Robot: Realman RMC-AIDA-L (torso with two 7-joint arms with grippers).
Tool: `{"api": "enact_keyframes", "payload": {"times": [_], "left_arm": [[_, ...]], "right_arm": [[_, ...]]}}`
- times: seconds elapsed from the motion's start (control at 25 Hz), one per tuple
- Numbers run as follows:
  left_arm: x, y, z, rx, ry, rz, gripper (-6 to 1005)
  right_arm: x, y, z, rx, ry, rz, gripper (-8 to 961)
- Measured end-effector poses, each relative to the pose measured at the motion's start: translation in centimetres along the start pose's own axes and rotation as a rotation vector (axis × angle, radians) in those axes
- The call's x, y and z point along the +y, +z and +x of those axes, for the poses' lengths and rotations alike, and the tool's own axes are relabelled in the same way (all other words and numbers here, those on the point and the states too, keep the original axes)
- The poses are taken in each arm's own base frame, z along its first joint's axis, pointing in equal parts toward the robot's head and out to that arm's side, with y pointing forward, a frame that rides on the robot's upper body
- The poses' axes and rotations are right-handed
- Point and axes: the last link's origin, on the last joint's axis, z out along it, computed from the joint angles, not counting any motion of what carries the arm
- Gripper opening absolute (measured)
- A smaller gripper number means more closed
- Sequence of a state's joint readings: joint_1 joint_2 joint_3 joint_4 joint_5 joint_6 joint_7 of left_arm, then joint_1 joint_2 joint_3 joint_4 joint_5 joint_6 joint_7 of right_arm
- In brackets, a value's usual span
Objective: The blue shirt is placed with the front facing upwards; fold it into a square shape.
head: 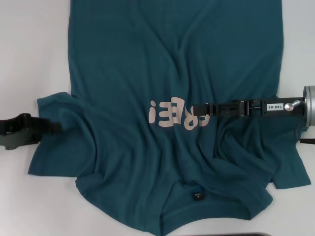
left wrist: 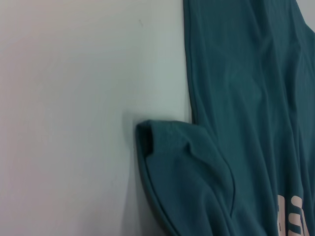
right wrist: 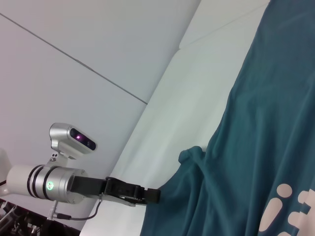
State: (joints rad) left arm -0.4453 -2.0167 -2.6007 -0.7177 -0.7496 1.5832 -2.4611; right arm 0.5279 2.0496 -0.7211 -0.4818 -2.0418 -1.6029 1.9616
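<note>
White surface (head: 29,59) carrying the blue shirt (head: 172,73), spread front up, collar near. Left pincer (head: 55,127), at the left sleeve edge, partly open and closing on the sleeve fabric. Right pincer (head: 199,108), held over the chest lettering (head: 170,112), above the cloth; its spread cannot be told.

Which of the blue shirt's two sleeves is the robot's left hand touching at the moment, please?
The sleeve on the robot's left side: the left hand meets its edge, while the right hand reaches over the chest lettering of the blue shirt instead.
</note>
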Motion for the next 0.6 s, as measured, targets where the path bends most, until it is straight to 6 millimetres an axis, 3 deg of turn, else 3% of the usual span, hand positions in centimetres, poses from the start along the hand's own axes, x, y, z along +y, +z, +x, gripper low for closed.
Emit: {"api": "enact_keyframes", "payload": {"times": [0.24,0.56,0.6], "left_arm": [[-0.2,-0.4,-0.1,0.000,-0.002,0.003,444],[0.5,-1.7,0.4,-0.015,0.142,0.046,30],[0.6,-1.8,0.5,-0.017,0.164,0.052,30]], "right_arm": [[0.0,-0.1,0.0,0.000,-0.001,0.001,866],[0.0,-0.1,-0.1,-0.001,-0.005,0.004,866],[0.0,-0.1,-0.1,-0.001,-0.005,0.004,866]]}}
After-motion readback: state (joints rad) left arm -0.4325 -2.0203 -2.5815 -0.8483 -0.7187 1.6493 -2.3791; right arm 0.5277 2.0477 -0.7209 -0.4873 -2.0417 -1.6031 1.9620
